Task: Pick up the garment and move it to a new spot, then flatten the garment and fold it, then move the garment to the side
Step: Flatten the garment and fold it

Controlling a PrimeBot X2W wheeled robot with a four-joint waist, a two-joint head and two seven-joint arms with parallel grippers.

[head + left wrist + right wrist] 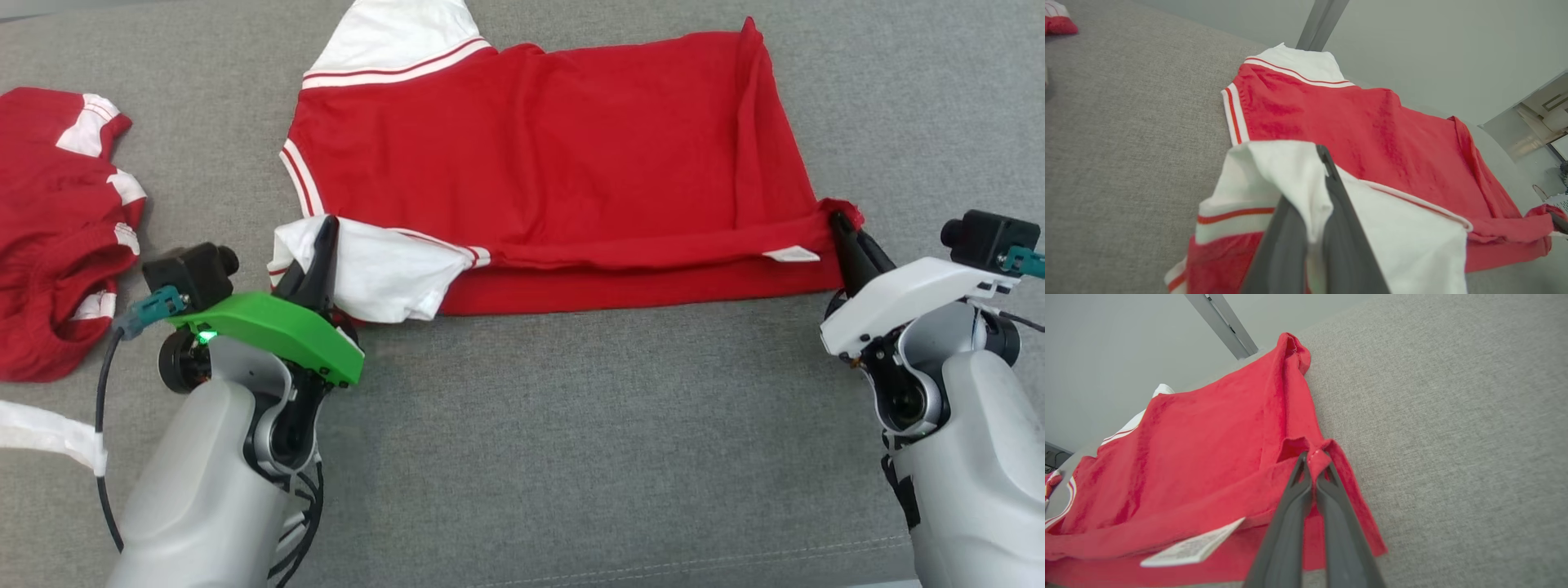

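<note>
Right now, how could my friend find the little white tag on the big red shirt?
Find the red shirt spread on the grey fabric surface, then follow its near edge to the corner pinched by the right gripper. The care label sticks out just left of there: a small flat white slip, unlike the big red-striped white sleeves.
</note>
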